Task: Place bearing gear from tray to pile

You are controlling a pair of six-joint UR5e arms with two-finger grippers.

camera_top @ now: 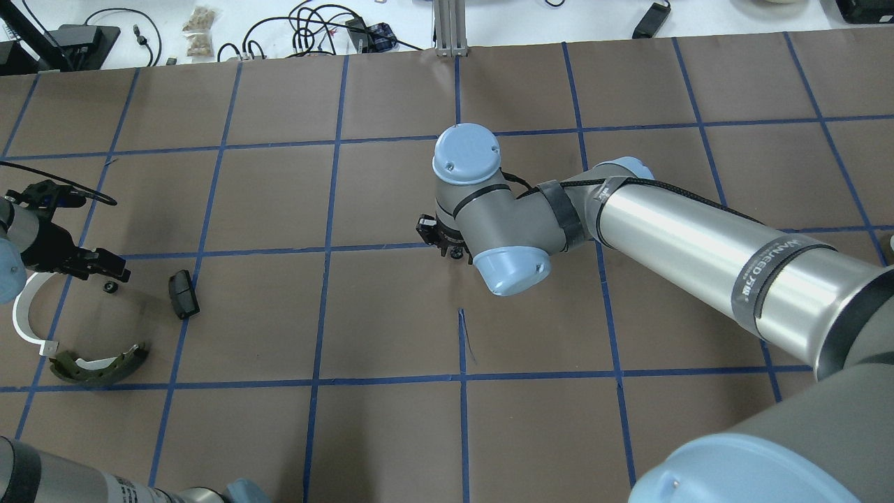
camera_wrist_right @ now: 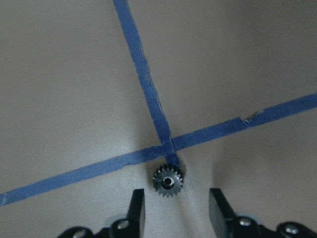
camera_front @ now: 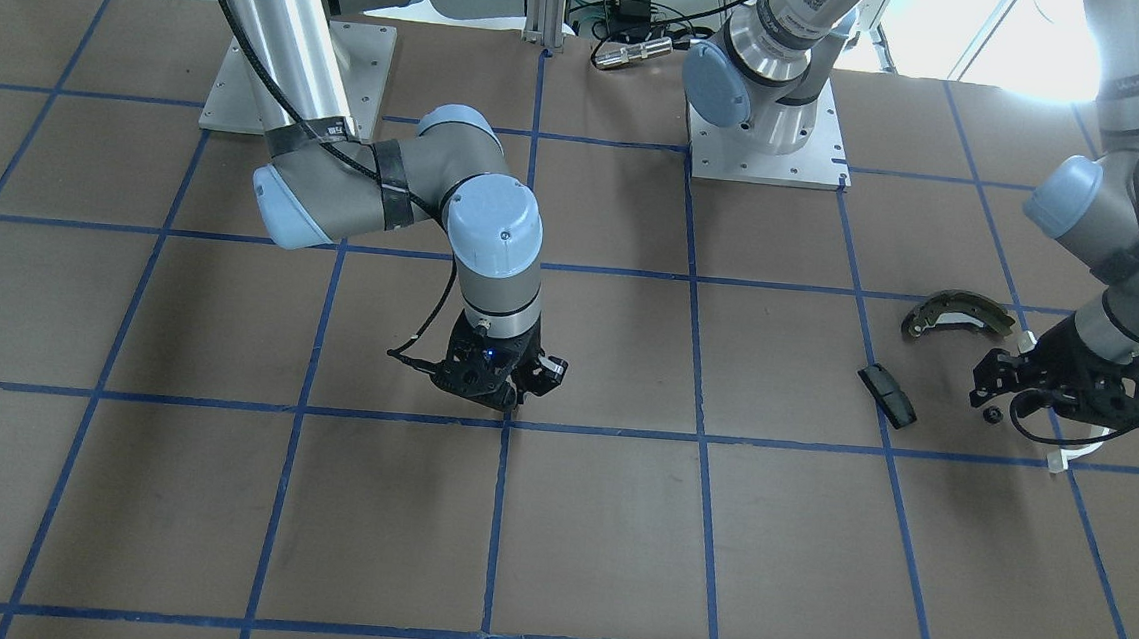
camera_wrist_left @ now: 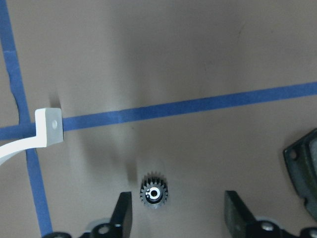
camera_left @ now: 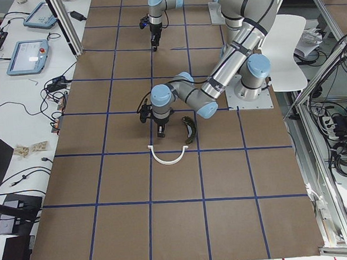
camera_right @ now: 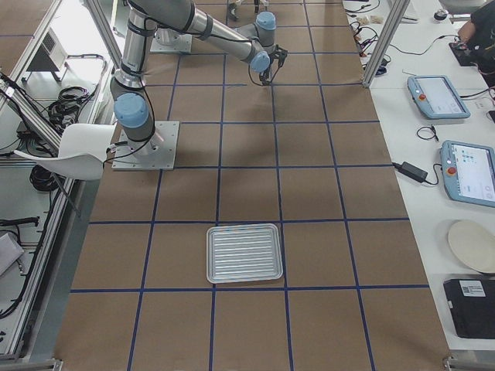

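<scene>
**Fault conditions.** The ribbed silvery metal tray [camera_right: 244, 226] lies well apart from the pile [camera_front: 961, 312], so any gear stopped short of the pile counts as undelivered. The pile is made up of:
- a white plastic half-ring [camera_top: 24, 314]
- a dark olive curved brake shoe [camera_top: 98, 367]
- a small black rectangular block [camera_top: 184, 293]

The left gripper [camera_wrist_left: 177, 198] has its jaws spread and holds nothing. It is low over a small dark toothed bearing gear [camera_wrist_left: 154, 193], which lies flat on the brown table [camera_wrist_left: 198, 59] among these parts, close to one finger. A sideways withdrawal could knock the gear clear of the pile.

The right gripper [camera_wrist_right: 177, 193], jaws likewise spread and empty, straddles a second toothed gear [camera_wrist_right: 168, 181]. This gear sits at a blue tape crossing [camera_wrist_right: 166, 144] between tray and pile. An off-centre closure may pinch it askew.

**Containers.** The tray shows no contents.
</scene>
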